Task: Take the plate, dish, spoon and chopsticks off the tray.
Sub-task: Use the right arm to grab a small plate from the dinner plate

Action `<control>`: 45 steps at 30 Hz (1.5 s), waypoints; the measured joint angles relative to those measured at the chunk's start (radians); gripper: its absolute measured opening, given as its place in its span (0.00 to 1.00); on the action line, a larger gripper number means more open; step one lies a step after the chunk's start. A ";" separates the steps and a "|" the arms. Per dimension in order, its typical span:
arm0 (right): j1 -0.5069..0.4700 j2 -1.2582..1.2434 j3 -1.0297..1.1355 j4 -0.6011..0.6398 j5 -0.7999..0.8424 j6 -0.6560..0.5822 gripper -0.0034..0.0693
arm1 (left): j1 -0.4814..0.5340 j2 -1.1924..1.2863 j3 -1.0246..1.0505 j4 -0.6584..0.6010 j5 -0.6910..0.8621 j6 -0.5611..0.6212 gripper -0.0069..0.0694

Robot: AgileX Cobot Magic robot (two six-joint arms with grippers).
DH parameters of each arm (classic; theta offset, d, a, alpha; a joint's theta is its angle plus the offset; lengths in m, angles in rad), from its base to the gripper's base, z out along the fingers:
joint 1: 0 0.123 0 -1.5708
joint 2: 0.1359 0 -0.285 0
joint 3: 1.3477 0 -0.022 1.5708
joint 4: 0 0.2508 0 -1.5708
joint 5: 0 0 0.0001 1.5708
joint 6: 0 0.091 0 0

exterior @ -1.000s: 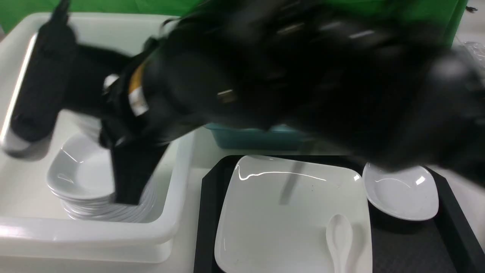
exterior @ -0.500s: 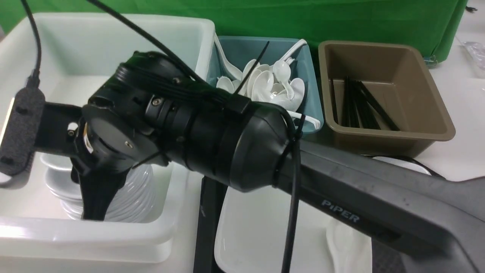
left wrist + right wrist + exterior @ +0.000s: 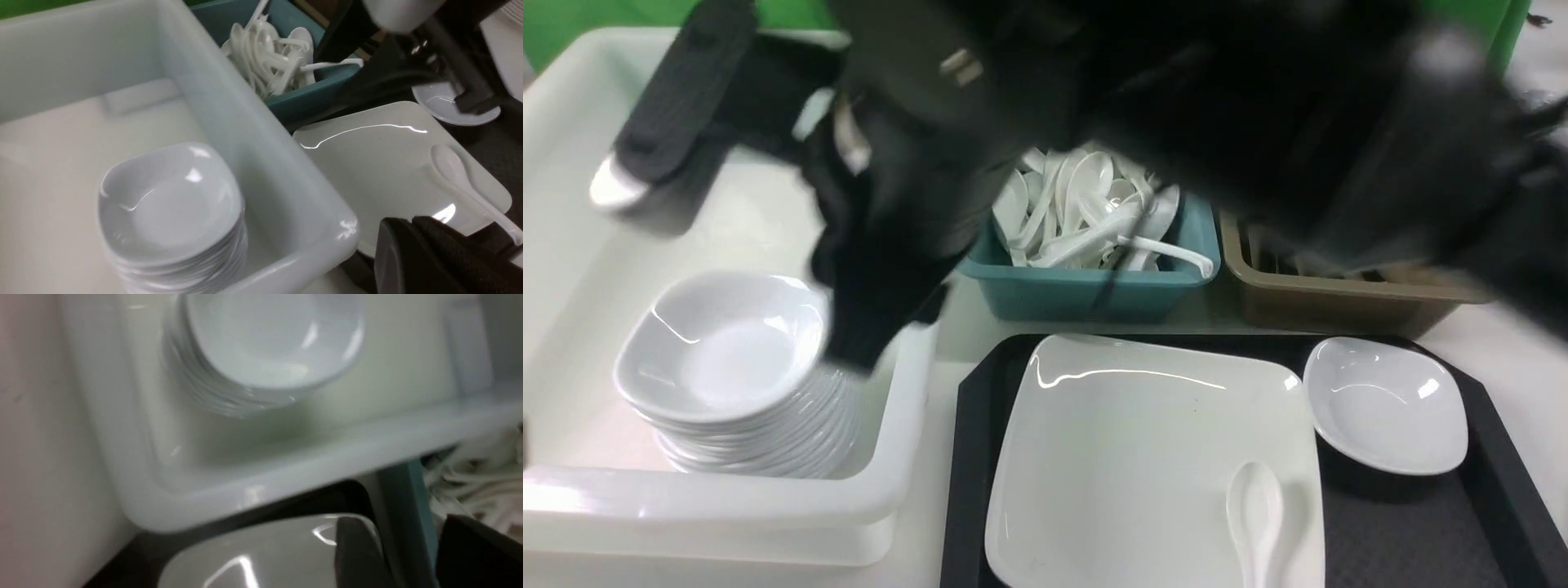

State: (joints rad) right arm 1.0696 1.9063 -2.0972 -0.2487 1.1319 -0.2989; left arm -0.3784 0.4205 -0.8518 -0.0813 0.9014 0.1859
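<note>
progress: barely started | plate (image 3: 1143, 457), spoon (image 3: 1254, 514) lying on it and small dish (image 3: 1388, 408) all sitting on the tray (image 3: 1405, 531) | chopsticks not showing there | right gripper (image 3: 408, 531) hanging open, empty | left gripper (image 3: 412, 245) sitting shut, empty-looking

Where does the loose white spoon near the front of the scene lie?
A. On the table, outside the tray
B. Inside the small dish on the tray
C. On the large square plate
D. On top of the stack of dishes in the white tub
C: the spoon lies on the large square plate, which sits on the tray; the small dish beside the plate holds nothing.
</note>
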 joint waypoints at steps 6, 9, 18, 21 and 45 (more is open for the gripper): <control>-0.224 -0.267 0.430 -0.012 -0.004 0.059 0.35 | 0.000 0.106 0.000 -0.046 -0.030 0.056 0.10; -0.368 -0.349 0.656 -0.007 -0.012 0.049 0.44 | 0.000 0.119 0.006 -0.054 -0.055 0.074 0.10; -0.653 -0.342 1.097 0.080 -0.348 -0.091 0.66 | 0.000 0.119 0.052 -0.085 -0.120 0.107 0.10; -0.665 -0.318 1.114 0.084 -0.427 -0.112 0.67 | 0.000 0.119 0.052 -0.090 -0.135 0.110 0.10; -0.666 -0.136 1.113 -0.040 -0.661 -0.115 0.31 | 0.000 0.119 0.053 -0.097 -0.133 0.134 0.10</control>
State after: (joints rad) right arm 0.4031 1.7702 -0.9839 -0.2889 0.4711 -0.4144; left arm -0.3784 0.5396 -0.7987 -0.1785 0.7682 0.3201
